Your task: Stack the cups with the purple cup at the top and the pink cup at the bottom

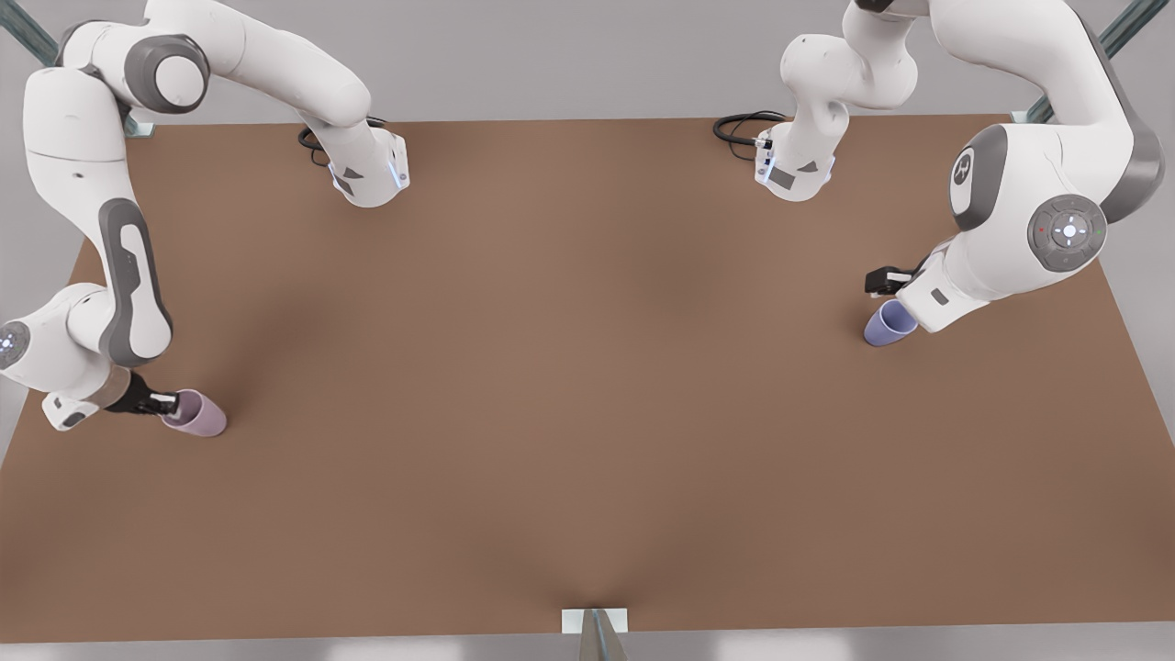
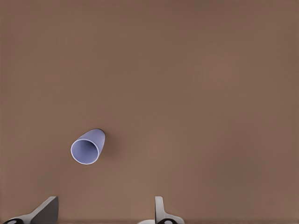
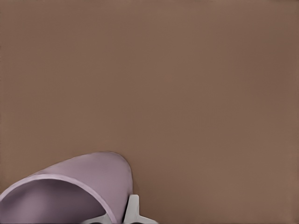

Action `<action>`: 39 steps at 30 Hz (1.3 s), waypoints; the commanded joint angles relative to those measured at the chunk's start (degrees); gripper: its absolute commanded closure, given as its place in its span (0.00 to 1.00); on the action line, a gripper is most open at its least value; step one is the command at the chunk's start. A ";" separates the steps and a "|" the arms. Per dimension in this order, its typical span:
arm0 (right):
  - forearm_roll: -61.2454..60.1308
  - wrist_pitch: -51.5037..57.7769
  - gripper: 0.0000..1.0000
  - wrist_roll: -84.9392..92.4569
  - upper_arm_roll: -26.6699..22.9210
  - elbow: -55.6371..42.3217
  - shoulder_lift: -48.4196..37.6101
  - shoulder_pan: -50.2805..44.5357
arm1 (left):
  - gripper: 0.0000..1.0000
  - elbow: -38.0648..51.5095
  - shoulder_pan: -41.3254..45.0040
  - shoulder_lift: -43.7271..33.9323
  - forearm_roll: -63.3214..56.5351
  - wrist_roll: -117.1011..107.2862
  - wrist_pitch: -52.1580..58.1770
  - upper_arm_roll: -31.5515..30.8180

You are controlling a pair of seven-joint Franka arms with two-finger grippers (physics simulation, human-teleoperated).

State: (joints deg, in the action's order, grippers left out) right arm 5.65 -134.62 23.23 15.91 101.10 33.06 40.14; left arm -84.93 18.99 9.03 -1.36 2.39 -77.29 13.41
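Note:
The pink cup point(image 1: 200, 415) stands near the table's edge at the front view's left. My right gripper point(image 1: 170, 402) is shut on the cup's rim. In the right wrist view, one finger point(image 3: 133, 207) lies outside the wall of the pink cup point(image 3: 93, 172) and the other sits just inside it. The purple cup point(image 1: 886, 326) stands at the front view's right, partly under the left arm's hand point(image 1: 927, 303). In the left wrist view my left gripper point(image 2: 105, 207) is open, with the purple cup point(image 2: 88, 147) apart from its fingers and its mouth towards the camera.
The brown table point(image 1: 587, 413) stretches bare between the two cups. Both arm bases point(image 1: 367, 174) stand at the far edge with black cables. A small bracket point(image 1: 595, 622) sits at the middle of the near edge.

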 commanded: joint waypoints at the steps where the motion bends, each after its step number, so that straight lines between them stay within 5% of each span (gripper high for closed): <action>1: 0.67 0.84 0.79 2.35 0.44 -0.12 -1.42 -0.59 | 0.00 0.02 0.00 -0.06 -0.05 0.07 0.12 0.04; 3: 0.32 2.87 0.79 0.94 0.53 -0.12 -4.32 -4.02 | 0.00 0.02 0.00 -0.15 -0.05 0.07 0.12 0.04; 7: 0.41 6.82 0.79 -16.27 13.88 -0.12 -6.25 -4.20 | 0.00 0.02 0.00 -0.50 -0.05 0.07 0.21 0.04; 13: 3.75 5.77 0.79 -43.87 14.76 -1.34 -5.29 -23.26 | 0.00 0.29 0.00 -1.12 -0.14 -0.02 -0.05 0.04; 16: 10.78 8.49 0.79 -59.43 14.15 -12.15 2.88 -34.34 | 0.00 0.55 0.00 -0.94 -0.31 -0.02 -0.40 0.04; 20: 12.01 24.22 0.79 -79.30 8.00 -48.18 21.34 -58.16 | 0.00 0.55 0.00 -0.77 -0.23 -0.10 -0.76 0.13; 25: 12.01 20.18 0.79 -83.69 8.17 -57.86 28.29 -69.50 | 0.00 -0.32 -1.49 0.20 -0.67 -0.02 -1.81 0.65; 31: 12.01 11.31 0.79 -85.63 7.03 -58.74 33.47 -73.89 | 0.00 -26.42 -13.01 -1.47 -0.75 3.41 -28.79 0.92; 39: 7.79 6.12 0.79 -85.63 7.65 -59.00 36.64 -75.74 | 0.00 -41.46 -19.07 2.48 -0.75 10.88 -50.68 2.06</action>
State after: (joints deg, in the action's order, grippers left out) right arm 13.90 -125.32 -42.17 23.58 42.14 69.68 -35.48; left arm -125.54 0.42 11.06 -2.05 5.41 -114.62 15.23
